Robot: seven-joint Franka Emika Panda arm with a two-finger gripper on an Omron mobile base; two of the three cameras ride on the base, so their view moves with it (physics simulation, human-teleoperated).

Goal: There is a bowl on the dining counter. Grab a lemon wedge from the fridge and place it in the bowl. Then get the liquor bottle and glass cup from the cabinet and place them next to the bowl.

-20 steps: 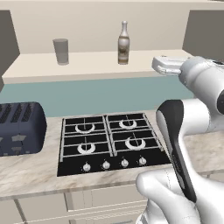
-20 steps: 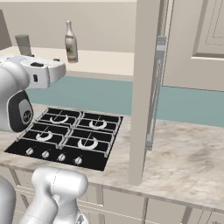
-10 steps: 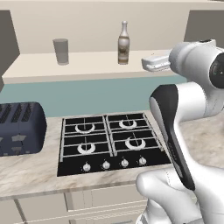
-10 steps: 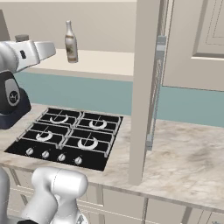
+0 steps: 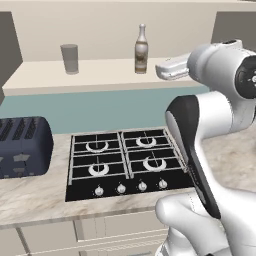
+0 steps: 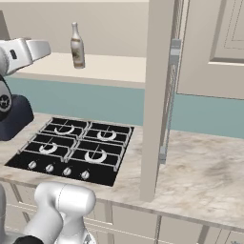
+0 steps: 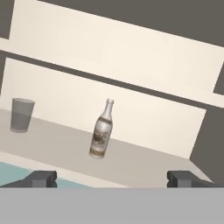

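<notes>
1. left base view: the liquor bottle (image 5: pixel 141 49) stands upright on the beige shelf (image 5: pixel 100 75) of the open cabinet, well apart from the glass cup (image 5: pixel 70 59) on its left. the arm's white hand reaches toward the shelf from the right, level with the bottle.
2. right base view: the same bottle (image 6: pixel 77 46) stands alone on the shelf, above the black gas hob (image 6: pixel 71 148) set in the tabletop (image 6: pixel 209 176).
3. hand view: the tool (image 7: pixel 112 179) has its tips spread wide and holds nothing; the bottle (image 7: pixel 101 130) lies ahead between them, not yet reached.
4. judgement: the bottle looks like rigid, smooth, breakable glass, tall and easy to tip. a hold around the labelled body, below the narrow neck, seems safest.
</notes>
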